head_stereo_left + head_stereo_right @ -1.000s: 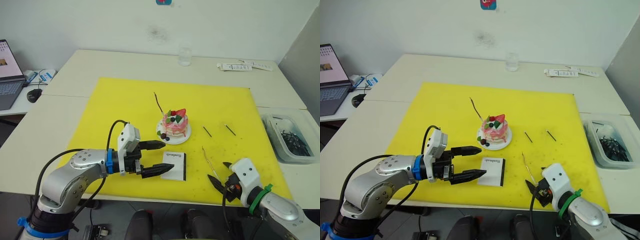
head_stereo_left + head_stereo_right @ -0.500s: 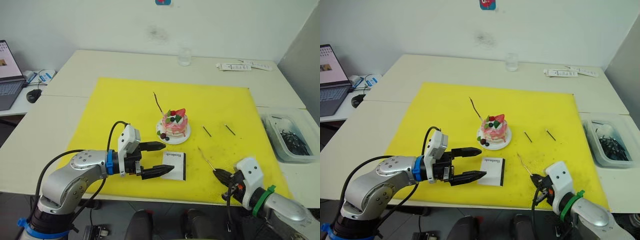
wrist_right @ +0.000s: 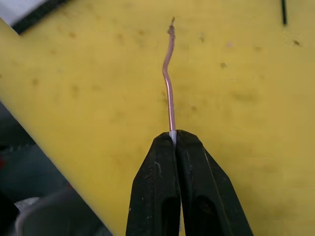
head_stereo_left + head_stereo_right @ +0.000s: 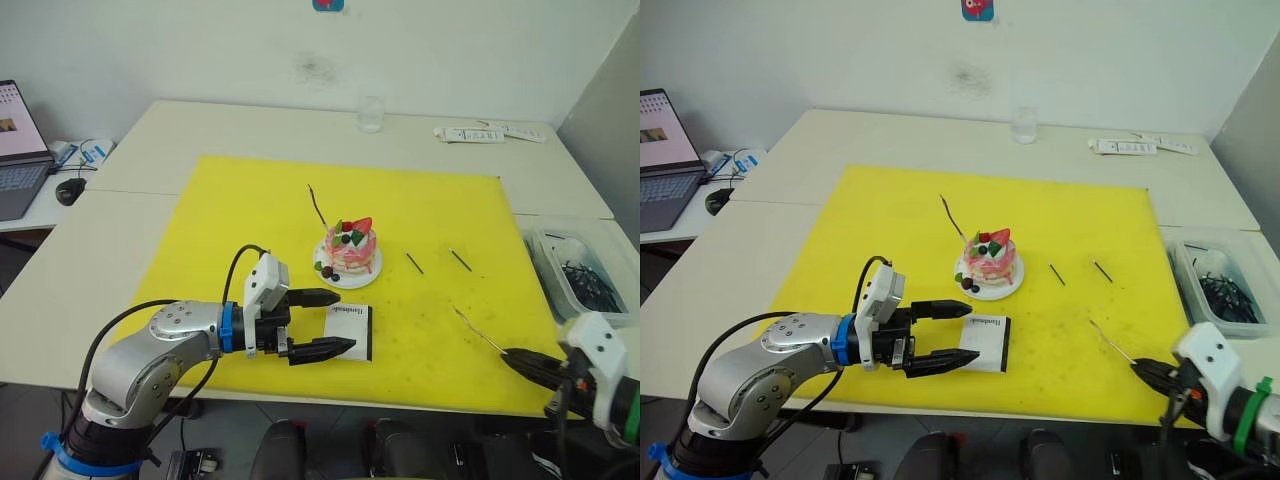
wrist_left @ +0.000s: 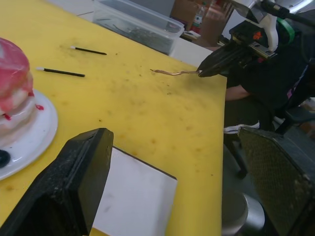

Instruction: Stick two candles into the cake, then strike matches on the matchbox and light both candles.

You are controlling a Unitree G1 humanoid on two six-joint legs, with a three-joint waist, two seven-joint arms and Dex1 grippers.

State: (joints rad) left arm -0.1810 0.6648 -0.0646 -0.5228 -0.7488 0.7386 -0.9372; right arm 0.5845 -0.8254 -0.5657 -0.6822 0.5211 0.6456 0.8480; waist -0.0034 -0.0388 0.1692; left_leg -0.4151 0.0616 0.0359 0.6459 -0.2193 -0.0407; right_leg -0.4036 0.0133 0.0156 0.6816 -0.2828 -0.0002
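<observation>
— Swung out toward the yellow mat's point(image 4: 250, 200) near right corner: right end effector point(image 4: 508, 354), clamped on a candle's point(image 4: 474, 331) pale end. Left end effector point(image 4: 335, 322) nudged forward, spread wide around the matchbox point(image 4: 348, 331).

— Other candle point(image 4: 317, 204) planted in the cake point(image 4: 349, 249). Second planting apparently underway; next, likely laying this candle down on the mat and letting go.

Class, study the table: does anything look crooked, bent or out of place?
Yes. The candle in the cake leans away from upright. The second candle, pinched at its pale end by the right gripper, has a kink along its length.
</observation>
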